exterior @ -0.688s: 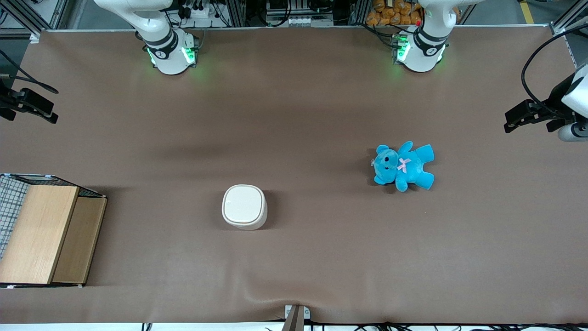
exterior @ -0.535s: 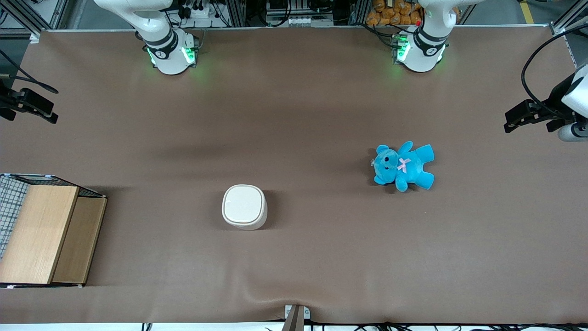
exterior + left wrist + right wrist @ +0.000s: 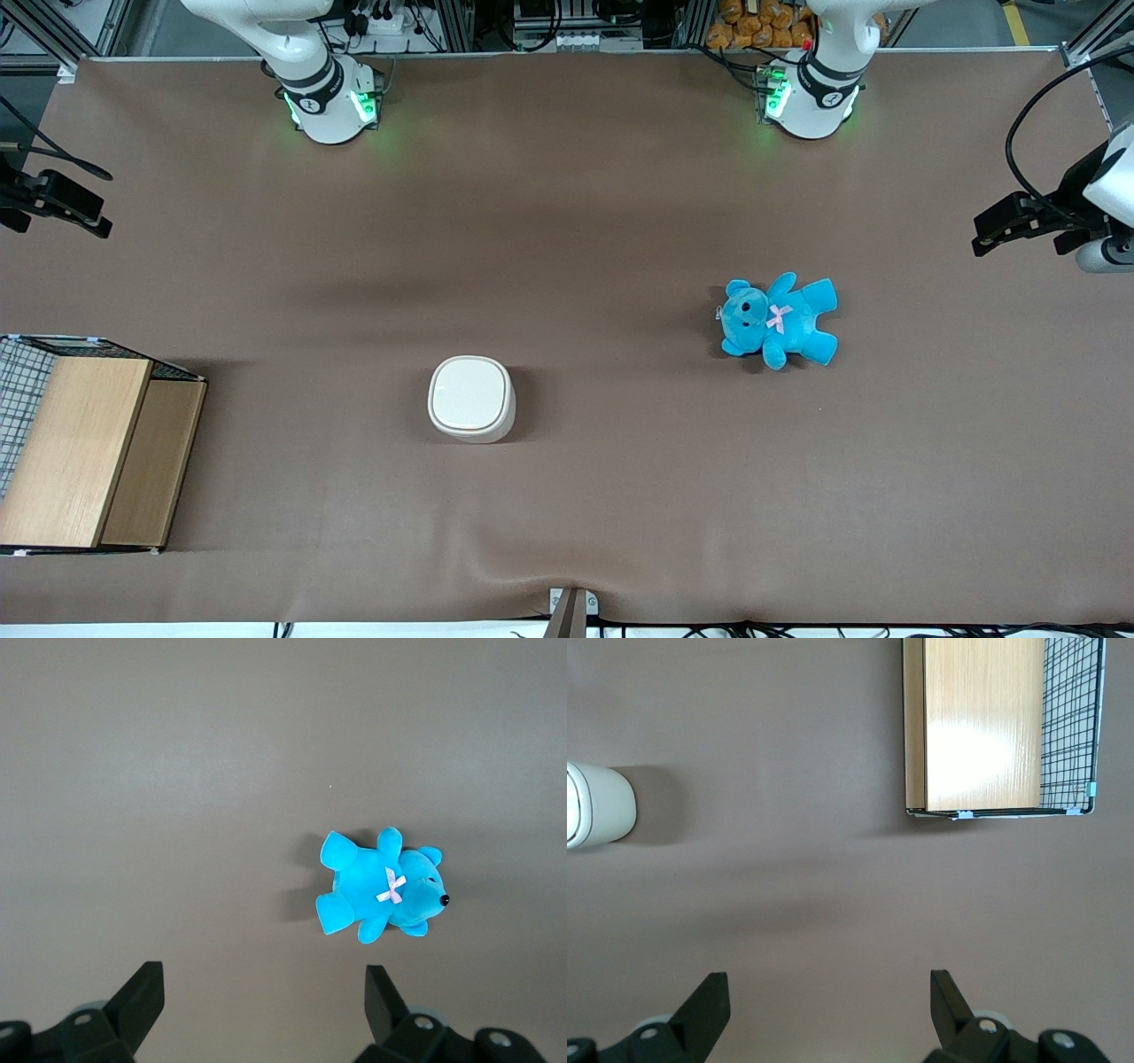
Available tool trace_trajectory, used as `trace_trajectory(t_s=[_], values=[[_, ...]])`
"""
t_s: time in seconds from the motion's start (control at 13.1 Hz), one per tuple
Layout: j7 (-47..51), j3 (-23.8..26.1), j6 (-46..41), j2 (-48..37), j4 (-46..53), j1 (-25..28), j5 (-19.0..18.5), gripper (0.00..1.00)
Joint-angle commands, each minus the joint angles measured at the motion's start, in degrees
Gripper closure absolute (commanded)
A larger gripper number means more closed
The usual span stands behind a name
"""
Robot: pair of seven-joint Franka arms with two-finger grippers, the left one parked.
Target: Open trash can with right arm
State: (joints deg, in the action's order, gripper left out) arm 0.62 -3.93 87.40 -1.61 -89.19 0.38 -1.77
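Note:
The trash can (image 3: 471,399) is a small cream-white bin with a rounded-square lid lying flat and shut; it stands on the brown table, nearer the front camera than the arm bases. In the right wrist view only part of the trash can (image 3: 598,804) shows, cut off by the frame's edge. The right arm (image 3: 306,66) rises from its base at the table's back edge. Its black gripper (image 3: 93,220) hangs high at the working arm's end of the table, well away from the bin. That gripper (image 3: 828,976) is open, with only bare table between its fingers.
A wire crate with a wooden top (image 3: 80,443) sits at the working arm's end, near the front edge; the crate (image 3: 992,722) also shows in the right wrist view. A blue teddy bear (image 3: 780,319) lies toward the parked arm's end.

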Motion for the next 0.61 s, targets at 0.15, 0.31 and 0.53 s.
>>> trace_trajectory(t_s=[0.15, 0.31, 0.53], values=[[-0.8, 0.7, -1.4, -0.1, -0.5, -1.1, 0.5, 0.0], [-0.9, 0.7, -2.7, 0.5, -0.5, -0.6, 0.5, 0.0], [-0.9, 0.8, -3.6, 0.6, -0.7, -0.6, 0.5, 0.0]])
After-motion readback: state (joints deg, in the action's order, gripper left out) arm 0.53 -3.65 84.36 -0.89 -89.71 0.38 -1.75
